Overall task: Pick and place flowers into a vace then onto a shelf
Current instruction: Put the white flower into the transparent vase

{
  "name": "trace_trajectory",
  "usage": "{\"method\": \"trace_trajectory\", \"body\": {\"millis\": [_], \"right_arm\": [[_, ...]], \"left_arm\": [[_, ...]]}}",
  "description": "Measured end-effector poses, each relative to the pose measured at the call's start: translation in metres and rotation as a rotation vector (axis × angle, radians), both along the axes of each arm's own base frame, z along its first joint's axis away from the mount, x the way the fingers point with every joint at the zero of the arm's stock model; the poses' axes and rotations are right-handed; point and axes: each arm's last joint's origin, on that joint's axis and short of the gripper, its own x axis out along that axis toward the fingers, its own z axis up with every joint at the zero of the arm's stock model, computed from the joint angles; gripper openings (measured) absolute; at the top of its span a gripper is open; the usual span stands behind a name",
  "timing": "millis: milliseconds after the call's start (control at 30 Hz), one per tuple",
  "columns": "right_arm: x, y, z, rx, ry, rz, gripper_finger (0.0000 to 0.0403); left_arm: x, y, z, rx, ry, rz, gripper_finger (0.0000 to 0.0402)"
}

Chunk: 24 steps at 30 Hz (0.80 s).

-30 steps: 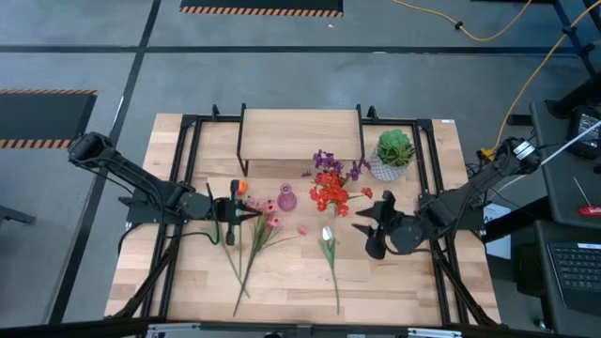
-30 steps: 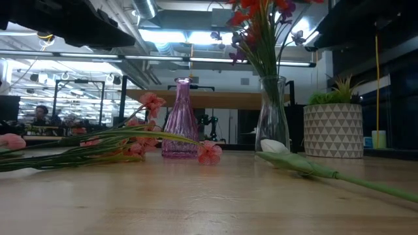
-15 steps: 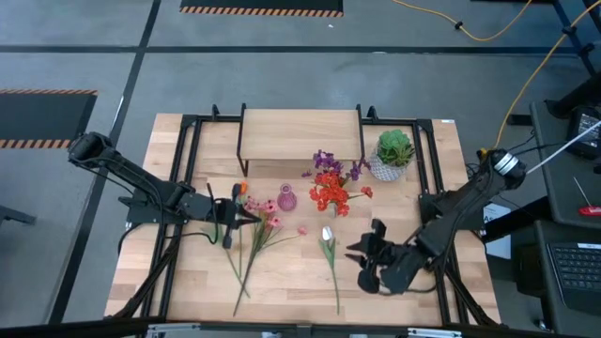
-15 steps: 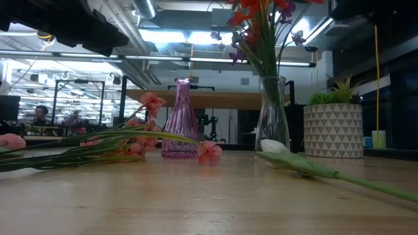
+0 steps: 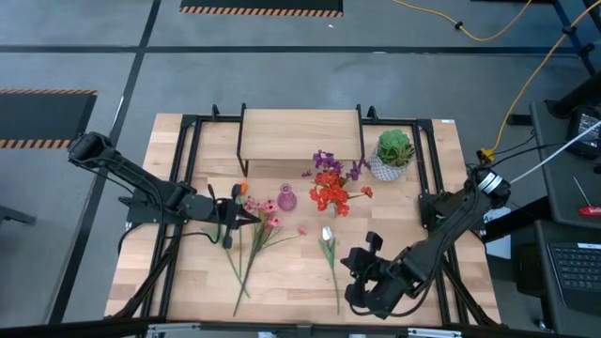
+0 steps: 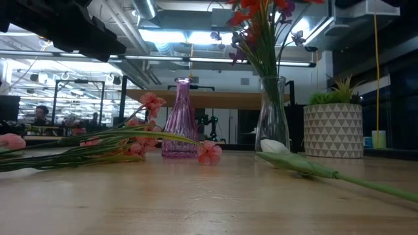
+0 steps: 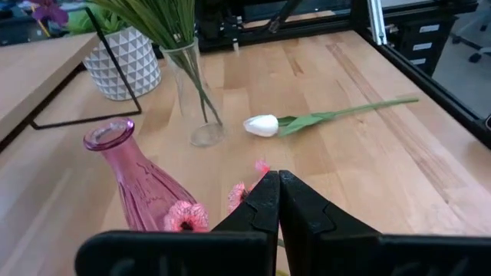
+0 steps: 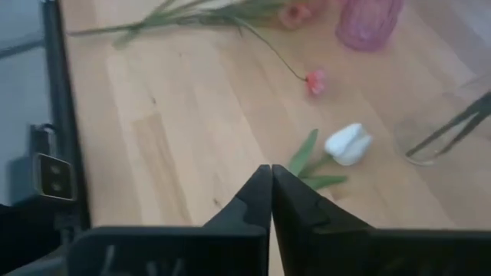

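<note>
Pink blossoms and an orange tulip (image 5: 261, 218) lie on the table with their stems toward the near edge. A white tulip (image 5: 328, 235) lies right of them, its stem running to the front. A pink vase (image 5: 286, 199) stands by a clear vase (image 5: 331, 208) that holds red and purple flowers. The shelf (image 5: 300, 131) stands at the back. My left gripper (image 5: 246, 215) hovers shut over the pink blossoms (image 7: 184, 218). My right gripper (image 5: 353, 261) hangs shut above the table, right of the white tulip's stem (image 8: 307, 157), touching nothing.
A spiky green plant in a white patterned pot (image 5: 393, 153) stands right of the shelf. Black frame rails (image 5: 188, 150) run along the table's left and right sides. Bare wood lies at the front left (image 5: 178, 282).
My right gripper has swung toward the table's near edge, ending right of the white tulip's stem, and its fingers have shut on nothing. My left gripper has turned a little in place. The flowers and vases have not moved.
</note>
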Motion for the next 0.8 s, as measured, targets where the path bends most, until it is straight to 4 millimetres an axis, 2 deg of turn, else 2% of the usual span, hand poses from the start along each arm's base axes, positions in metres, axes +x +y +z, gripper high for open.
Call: {"method": "trace_trajectory", "body": {"millis": [267,367,500,800], "right_arm": [[0.009,0.002,-0.017,-0.021,0.03,-0.025,0.001],[0.013,0.0,-0.021,0.01,0.024,-0.081,0.0022],[0.015,0.0,-0.028,0.022,0.043,-0.093,0.0061],[0.02,0.002,-0.048,0.059,0.057,-0.186,0.0176]], "left_arm": [[0.0,0.0,0.0,0.003,0.001,-0.001,0.0003],[0.0,0.0,0.0,0.003,0.001,-0.001,0.0003],[0.0,0.0,0.0,0.003,0.001,-0.001,0.0003],[0.0,0.0,0.0,0.002,0.001,-0.001,0.0003]]}}
